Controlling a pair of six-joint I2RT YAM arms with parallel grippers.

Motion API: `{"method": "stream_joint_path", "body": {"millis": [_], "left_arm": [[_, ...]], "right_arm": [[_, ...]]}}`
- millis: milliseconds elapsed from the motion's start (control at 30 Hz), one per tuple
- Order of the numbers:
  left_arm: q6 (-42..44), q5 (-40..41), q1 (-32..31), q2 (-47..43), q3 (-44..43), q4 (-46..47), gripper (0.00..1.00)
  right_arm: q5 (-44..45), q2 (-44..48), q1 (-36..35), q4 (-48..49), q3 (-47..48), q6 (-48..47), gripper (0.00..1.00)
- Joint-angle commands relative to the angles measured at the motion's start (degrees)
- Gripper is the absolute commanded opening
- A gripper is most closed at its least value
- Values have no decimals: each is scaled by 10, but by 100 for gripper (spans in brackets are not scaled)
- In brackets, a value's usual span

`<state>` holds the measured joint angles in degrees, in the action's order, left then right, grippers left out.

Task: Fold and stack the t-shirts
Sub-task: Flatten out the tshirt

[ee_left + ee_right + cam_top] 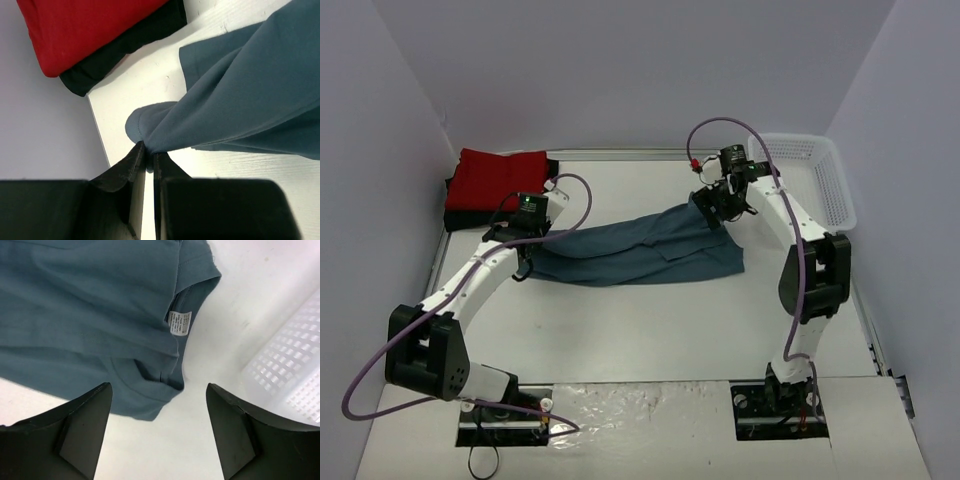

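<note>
Seen from above, a folded red t-shirt (498,180) rests on a folded black t-shirt (125,47) at the ten o'clock corner of the table (650,330); those two look finished. The teal t-shirt (640,250) lies rumpled across the centre, unfolded. The left gripper (149,150) pinches its nine o'clock end. The right gripper (158,386) hovers spread wide over the collar, toward two o'clock, near a white basket (820,180). Folding and stacking the teal shirt appears left.

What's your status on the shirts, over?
Left gripper shut on edge of blue shirt. Right gripper open above its collar, holding nothing. Red shirt folded on black shirt, far left corner. Basket far right, clear of the work.
</note>
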<state>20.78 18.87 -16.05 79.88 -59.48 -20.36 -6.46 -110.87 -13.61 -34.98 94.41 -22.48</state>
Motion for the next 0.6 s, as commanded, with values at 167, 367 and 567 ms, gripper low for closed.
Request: {"method": "stream_joint_path", "body": {"millis": [167, 367, 567], "left_arm": [[-13, -16, 10, -26, -5, 32, 2], [-26, -24, 10, -31, 12, 36, 2], [-35, -29, 11, -34, 24, 34, 2]], "right_arm": [[-44, 115, -33, -6, -84, -34, 59], [-42, 84, -62, -5, -98, -45, 50], [-31, 29, -83, -6, -78, -46, 51]]}}
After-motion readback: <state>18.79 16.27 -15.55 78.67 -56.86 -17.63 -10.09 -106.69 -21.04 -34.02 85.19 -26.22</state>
